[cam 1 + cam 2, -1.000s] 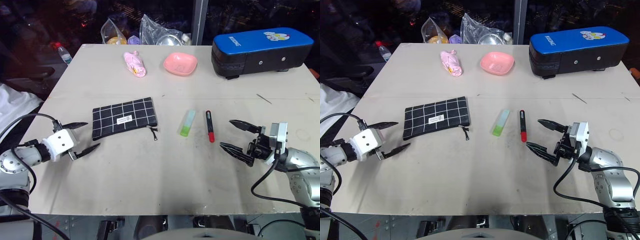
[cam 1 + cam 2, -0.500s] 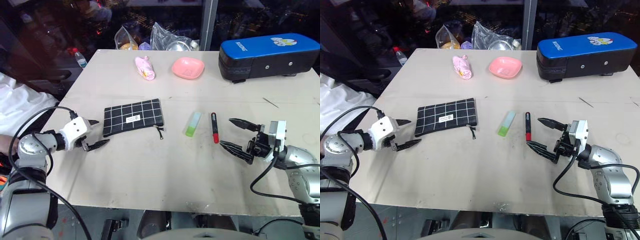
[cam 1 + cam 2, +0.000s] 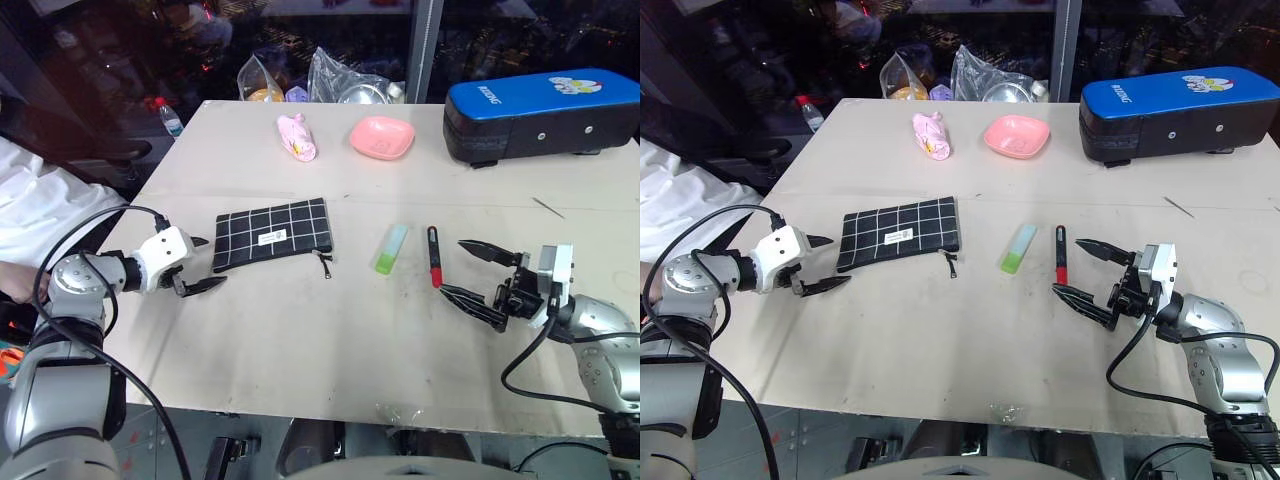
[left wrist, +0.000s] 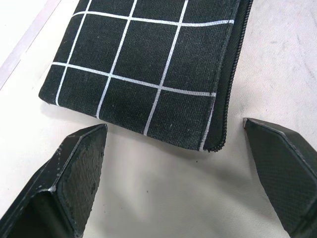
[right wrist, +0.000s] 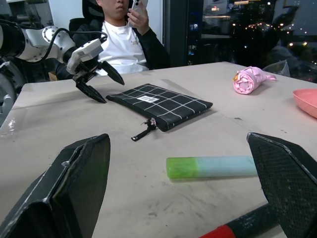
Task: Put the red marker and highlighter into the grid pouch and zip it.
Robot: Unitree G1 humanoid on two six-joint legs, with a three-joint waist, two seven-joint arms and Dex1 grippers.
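**Two spread grippers, nothing picked up yet**

Left gripper point(image 3: 203, 264) sits at mid-left of the frame, fingers wide apart and empty, right at the short end of the grid pouch point(image 3: 272, 234) without touching it. The highlighter point(image 3: 391, 248) and red marker point(image 3: 434, 256) lie side by side just right of center. Right gripper point(image 3: 470, 270) hangs just right of the marker, also splayed wide, holding nothing.

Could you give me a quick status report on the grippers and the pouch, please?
Left gripper open at the grid pouch's end, not touching. Right gripper open, empty, beside the red marker. Highlighter and marker on the table, pouch unzipped. Nothing in the way.
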